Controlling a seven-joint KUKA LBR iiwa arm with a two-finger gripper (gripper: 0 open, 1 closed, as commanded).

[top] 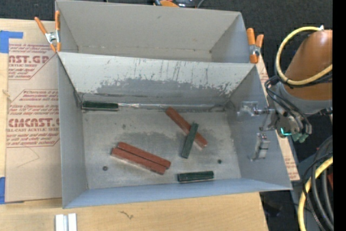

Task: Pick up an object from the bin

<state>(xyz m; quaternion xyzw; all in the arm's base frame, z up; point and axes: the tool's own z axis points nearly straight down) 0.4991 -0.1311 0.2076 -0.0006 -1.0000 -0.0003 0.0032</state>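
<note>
Gripper (259, 132) low by bin (70, 127) right wall

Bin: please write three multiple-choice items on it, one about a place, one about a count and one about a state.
1. Where is the gripper?
A. by the right wall of the bin
B. over the back left corner
C. low over the middle of the floor

2. How many green bars lie in the bin?
A. one
B. three
C. five

3. How does the middle green bar lie?
A. alone on the bare floor
B. across a red-brown bar
C. upright against the back wall

Answers:
1 A: it is at the right wall, apart from every bar.
2 B: there are the back-left bar, the middle green bar and the front bar.
3 B: it crosses the red-brown bar, on top of it.
</note>
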